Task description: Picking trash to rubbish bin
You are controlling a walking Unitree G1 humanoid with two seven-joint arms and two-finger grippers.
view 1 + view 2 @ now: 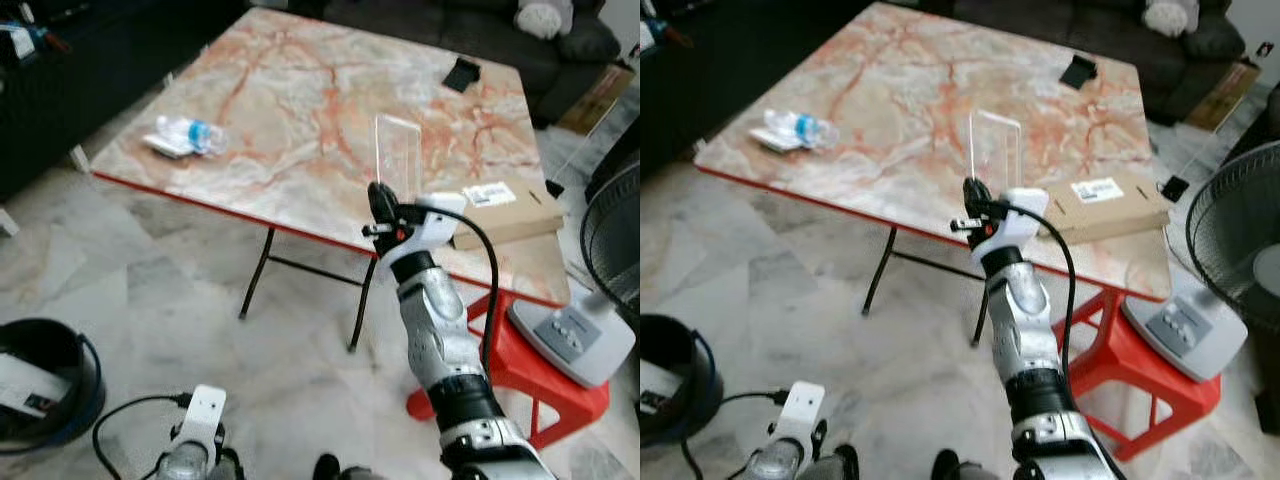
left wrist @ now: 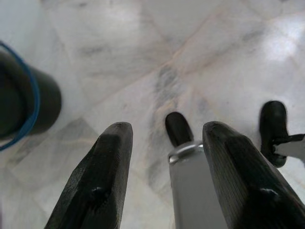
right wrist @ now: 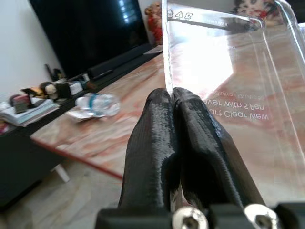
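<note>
My right hand (image 1: pixel 379 192) pinches the clear plastic tray (image 1: pixel 398 152) by one thin edge, frame centre, above the worktop (image 1: pixel 300 90). Left hand (image 2: pixel 167 181) open, idle. Tray may slip before reaching the bin (image 1: pixel 40 385), lower left.

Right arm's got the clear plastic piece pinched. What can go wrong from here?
1. The right end effector pinches only the thin edge of the clear plastic cover; it may slip or swing during transport.
2. The rubbish bin sits on the floor far to the robot's left, so the carry is long.
3. The crushed bottle is left on the table.
</note>
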